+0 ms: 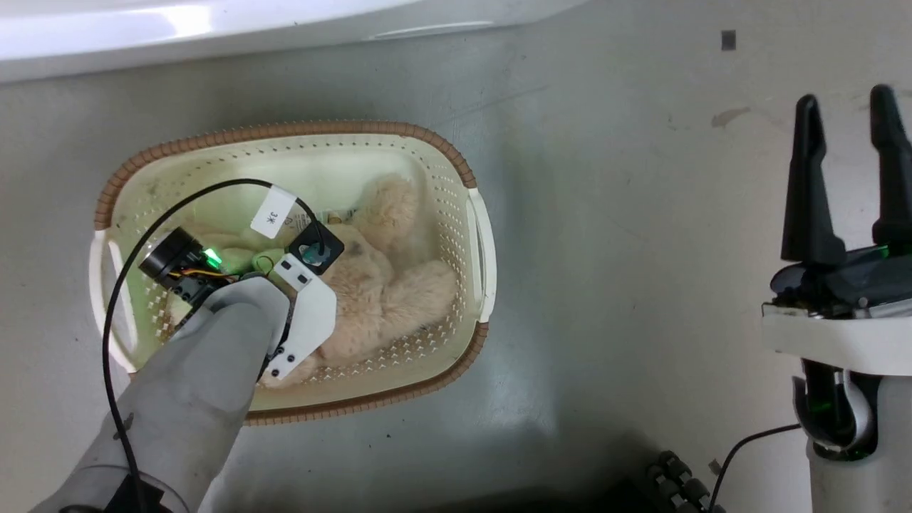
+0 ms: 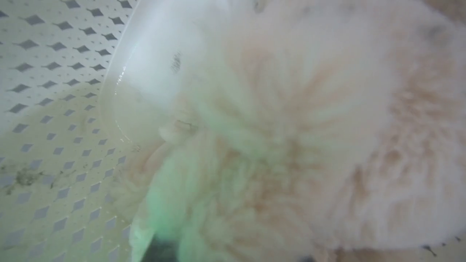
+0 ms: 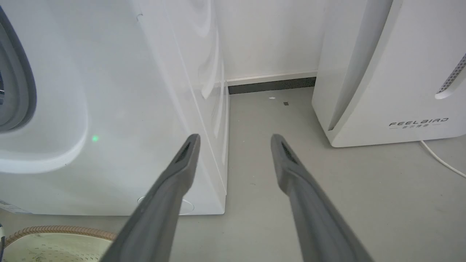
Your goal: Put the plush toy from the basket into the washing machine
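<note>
Plush toy, a fluffy cream-beige teddy bear, lies on the bottom of the oval cream-white perforated plastic basket with the brown rim, left of centre in my head view. My left gripper is down inside the basket over the bear's left part. My own wrist and white bracket cover the fingers, which stand only a little apart, so I cannot tell whether they have hold of the fur. In my left wrist view the bear's fur is close against the lens, blurred and tinged green, with the basket's perforated wall at the left of the frame.

My right gripper stands at the right edge of the head view. Its two long dark fingers are spread wide with nothing between them, over the grey floor and well apart from the basket.

In the right wrist view those fingers frame the corner of the large white washing machine. Its grey rubber door ring is at the left edge and the basket's rim at the lower left. A white FEELBIRD appliance stands at the upper right.
</note>
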Controlling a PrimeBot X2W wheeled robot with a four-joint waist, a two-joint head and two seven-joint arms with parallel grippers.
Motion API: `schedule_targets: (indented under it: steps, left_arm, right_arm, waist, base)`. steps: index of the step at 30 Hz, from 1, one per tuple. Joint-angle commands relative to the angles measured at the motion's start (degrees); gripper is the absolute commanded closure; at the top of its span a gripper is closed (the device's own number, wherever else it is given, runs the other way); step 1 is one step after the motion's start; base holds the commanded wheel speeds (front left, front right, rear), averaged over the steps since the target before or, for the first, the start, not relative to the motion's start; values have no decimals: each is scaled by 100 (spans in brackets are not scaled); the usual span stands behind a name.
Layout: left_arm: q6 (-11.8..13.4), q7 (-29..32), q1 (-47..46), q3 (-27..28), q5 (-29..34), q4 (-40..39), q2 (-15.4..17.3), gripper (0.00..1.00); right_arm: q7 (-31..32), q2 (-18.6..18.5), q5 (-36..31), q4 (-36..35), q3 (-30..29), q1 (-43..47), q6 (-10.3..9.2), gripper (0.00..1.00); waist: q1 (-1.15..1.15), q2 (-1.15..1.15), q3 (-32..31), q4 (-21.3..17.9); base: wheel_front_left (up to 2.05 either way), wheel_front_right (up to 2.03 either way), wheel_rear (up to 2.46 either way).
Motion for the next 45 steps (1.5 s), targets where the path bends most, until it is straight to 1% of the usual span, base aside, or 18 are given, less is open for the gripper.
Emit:
schedule_targets:
  steps: [1,5,10,17,20,23,27,33,36,41,45]
  left_arm:
    - [22,13,-97,-85,-4,146,47,100]
    - [68,-97,-224,-272,-25,382,56,100]
    - [146,-354,-328,-447,-117,677,81,100]
    - [49,-583,-473,-689,-299,1089,56,100]
    - [-13,-688,-499,-807,-382,1266,-16,100]
    - [-35,-859,-344,-818,-466,1286,-137,100]
    - [-40,-1316,-101,-787,-602,1286,-363,100]
    - [-103,-2070,299,-784,-769,1286,-590,100]
    - [-136,-2326,480,-741,-894,1278,-718,100]
    - [-14,-2489,820,-588,-1132,1036,-950,100]
    - [187,-2501,1131,-363,-1335,319,-1022,100]
  right_arm:
    - [-42,-3,48,-55,-20,-129,3,0]
    - [-90,-3,99,-75,-26,-197,3,0]
    - [-150,-3,173,-24,-39,-259,3,0]
    - [-233,-4,230,152,-59,-204,3,0]
    - [-269,-4,233,258,-55,-119,3,0]
    - [-273,-4,172,367,-6,34,3,0]
    - [-273,-4,85,508,-28,311,3,0]
    - [-273,-4,-72,716,-89,767,3,0]
    - [-273,-4,-132,792,-128,964,3,0]
    - [-273,-4,-185,837,-181,1242,3,0]
    - [-273,-4,-215,832,-242,1450,3,0]
  waist:
    - [-1,0,17,-8]
    - [-1,0,71,-30]
    - [-1,0,-9,-69]
    - [-1,0,-413,-72]
    - [-1,0,-695,-37]
    - [-1,0,-1103,37]
    - [-1,0,-1654,179]
    - [-1,0,-2454,436]
    - [-1,0,-2797,543]
    - [-1,0,-3315,667]
    - [-1,0,-3621,774]
  base:
    - [0,0,0]
    - [0,0,0]
    - [0,0,0]
    - [0,0,0]
    - [0,0,0]
    - [0,0,0]
    - [0,0,0]
    - [0,0,0]
    - [0,0,0]
    - [0,0,0]
    - [0,0,0]
